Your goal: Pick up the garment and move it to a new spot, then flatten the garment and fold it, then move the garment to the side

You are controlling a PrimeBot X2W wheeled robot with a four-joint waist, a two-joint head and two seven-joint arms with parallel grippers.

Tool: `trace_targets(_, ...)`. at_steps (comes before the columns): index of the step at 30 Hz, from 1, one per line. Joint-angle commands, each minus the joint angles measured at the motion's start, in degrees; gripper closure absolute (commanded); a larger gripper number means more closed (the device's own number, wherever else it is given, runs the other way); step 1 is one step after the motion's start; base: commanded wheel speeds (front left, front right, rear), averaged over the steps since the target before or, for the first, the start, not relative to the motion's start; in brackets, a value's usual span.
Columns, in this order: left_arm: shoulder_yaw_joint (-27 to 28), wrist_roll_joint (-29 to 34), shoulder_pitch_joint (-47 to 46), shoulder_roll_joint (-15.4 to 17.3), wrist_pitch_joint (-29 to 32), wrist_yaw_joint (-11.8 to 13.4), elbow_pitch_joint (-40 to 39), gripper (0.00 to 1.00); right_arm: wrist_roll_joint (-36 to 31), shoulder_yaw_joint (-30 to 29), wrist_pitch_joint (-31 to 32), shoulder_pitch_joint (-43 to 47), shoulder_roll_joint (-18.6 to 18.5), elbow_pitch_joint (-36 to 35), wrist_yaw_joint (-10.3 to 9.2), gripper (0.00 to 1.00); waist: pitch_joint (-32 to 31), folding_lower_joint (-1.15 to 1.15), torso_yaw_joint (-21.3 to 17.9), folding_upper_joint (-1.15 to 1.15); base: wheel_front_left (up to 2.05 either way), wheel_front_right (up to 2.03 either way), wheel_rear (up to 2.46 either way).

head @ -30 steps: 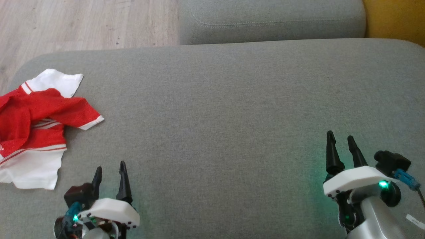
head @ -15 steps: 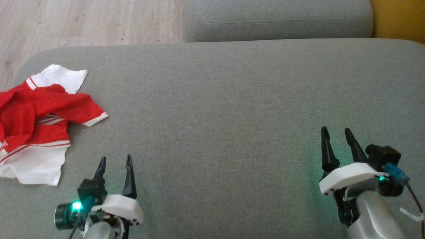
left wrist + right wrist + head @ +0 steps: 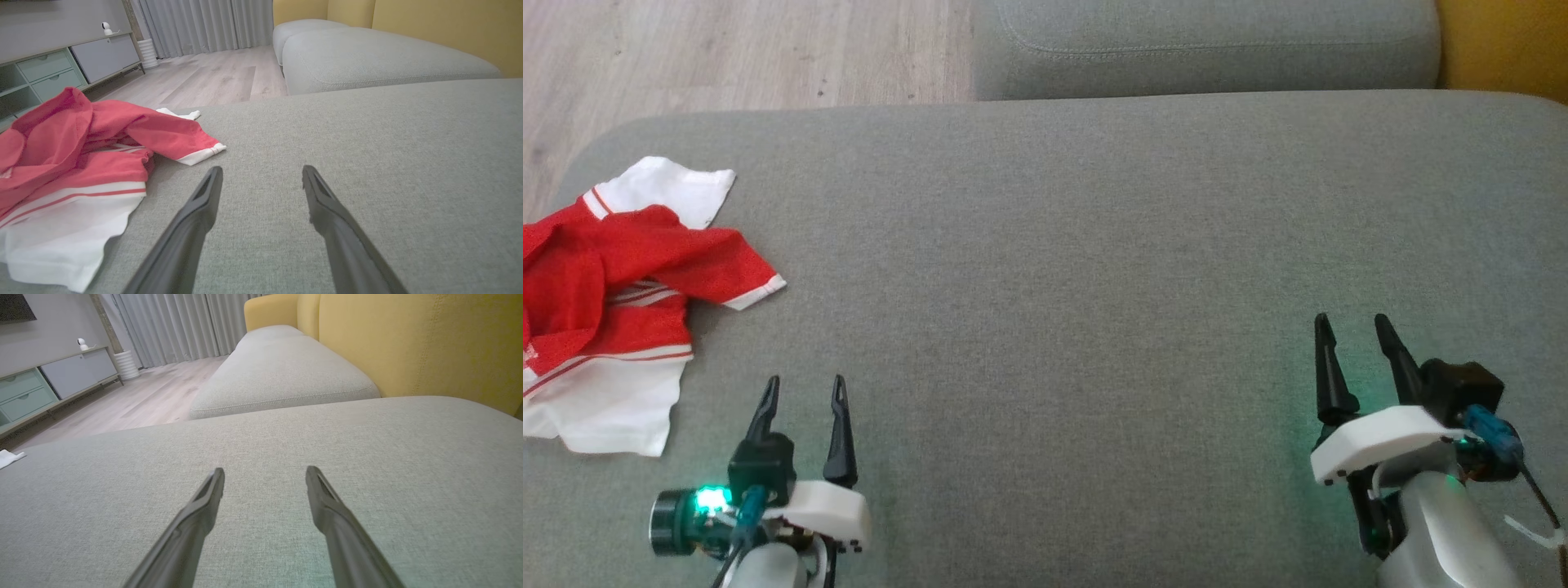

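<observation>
On the grey sofa seat [image 3: 1062, 269], at its left end, we see the garment [image 3: 600, 282], a red and white shirt, lying crumpled. One red sleeve with a white cuff sticks out toward the seat's middle, and the white part is nearest the robot. The left fingers [image 3: 840, 437] hover over the seat just right of the garment, near its white hem and not touching it; they are spread, released, with nothing between them. In the left wrist view the garment sits left of the fingers, with the sleeve cuff just ahead of the left tip. The right fingers [image 3: 1330, 376] are well apart from the garment, over the seat's right part, also spread and empty, with bare fabric between them. Green lights glow on both wrists. Beyond the seat we see a second grey cushion [image 3: 1209, 49], pale wood floor [image 3: 727, 57] to its left, and a yellow backrest [image 3: 429, 347] on the right. The left wrist view also gives a low cabinet [image 3: 53, 69] with drawers and grey curtains [image 3: 204, 24] far back.
</observation>
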Motion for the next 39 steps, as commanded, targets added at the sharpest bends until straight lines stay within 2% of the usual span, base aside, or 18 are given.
trace_targets(1,2.4,0.3,-2.4,0.5,-0.7,0.5,-2.2,0.0,-0.1,1.0,-0.7,-2.6,-0.2,-2.0,0.24,0.0,0.1,0.0,0.0,0.0,0.0,0.0,0.0)
trace_targets(9,3.7,0.2,-2.4,0.0,-0.7,0.1,-2.5,0.0,0.3,1.7,-0.7,-2.5,-0.2,-2.3,0.24,0.0,1.3,0.0,0.3,0.0,0.0,0.0,0.0)
trace_targets(12,4.8,-0.3,-2.2,-0.4,-0.7,0.2,-2.5,0.0,0.4,3.2,-0.7,-2.6,-0.2,-2.3,0.24,0.0,2.2,0.0,1.9,0.0,0.0,0.0,0.0)
trace_targets(17,6.2,-0.7,-1.3,-0.8,-0.7,0.5,-2.7,0.0,1.3,5.7,-0.7,-2.4,-0.2,-2.3,0.24,0.0,2.9,0.0,6.7,0.0,0.0,0.0,0.0)
trace_targets(28,9.9,-1.8,1.5,-1.3,-0.7,0.7,-2.4,0.0,3.1,11.4,-0.7,-2.2,-0.2,-1.5,0.24,0.0,2.8,0.0,22.0,0.0,0.0,0.0,0.0)
trace_targets(33,12.0,-2.1,2.2,-0.8,-0.7,0.3,-1.6,0.0,3.5,13.2,-0.7,-2.6,-0.2,-0.9,0.24,0.0,3.2,0.0,24.4,0.0,0.0,0.0,0.0)
trace_targets(39,14.9,-2.8,-0.5,0.3,-0.7,-1.6,-1.9,0.0,2.3,14.2,-0.7,-3.1,-0.2,-0.7,0.24,0.0,6.1,0.0,24.1,0.0,0.0,0.0,0.0)
